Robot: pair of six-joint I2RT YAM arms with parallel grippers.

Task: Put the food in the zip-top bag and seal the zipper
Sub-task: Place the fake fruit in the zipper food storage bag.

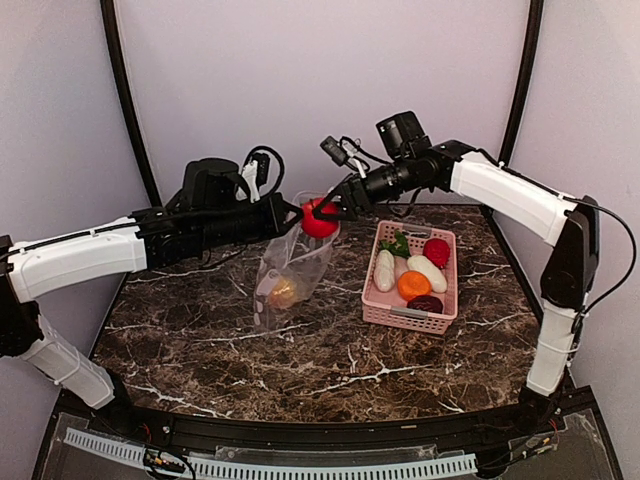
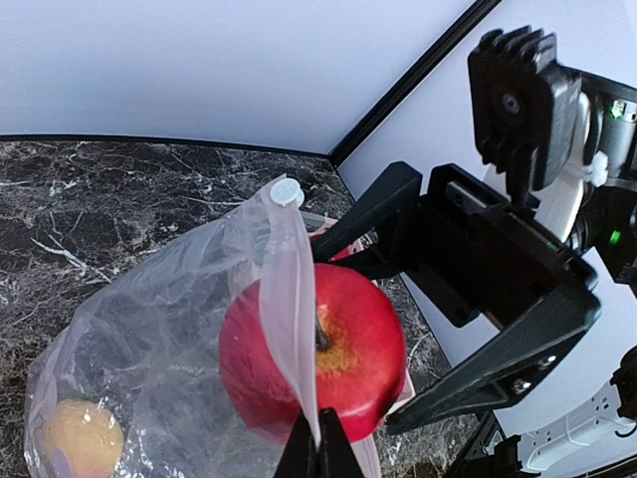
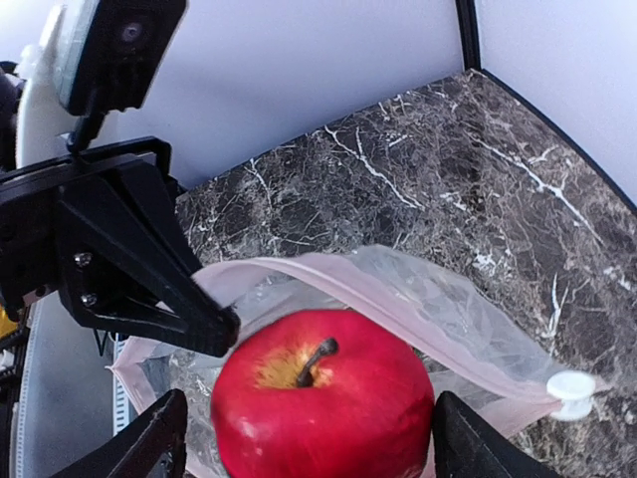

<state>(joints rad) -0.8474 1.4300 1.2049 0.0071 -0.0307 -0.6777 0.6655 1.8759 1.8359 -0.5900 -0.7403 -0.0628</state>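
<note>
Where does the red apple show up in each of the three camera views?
Top external: red apple at centre, at the zip-top bag mouth.
Left wrist: lower centre, partly behind the bag's edge strip.
Right wrist: bottom centre.
Shared landmark: the bag, also seen at and.

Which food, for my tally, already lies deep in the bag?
The yellow fruit, low inside the zip-top bag; the red apple is only at its mouth, the rest in the pink basket.
</note>
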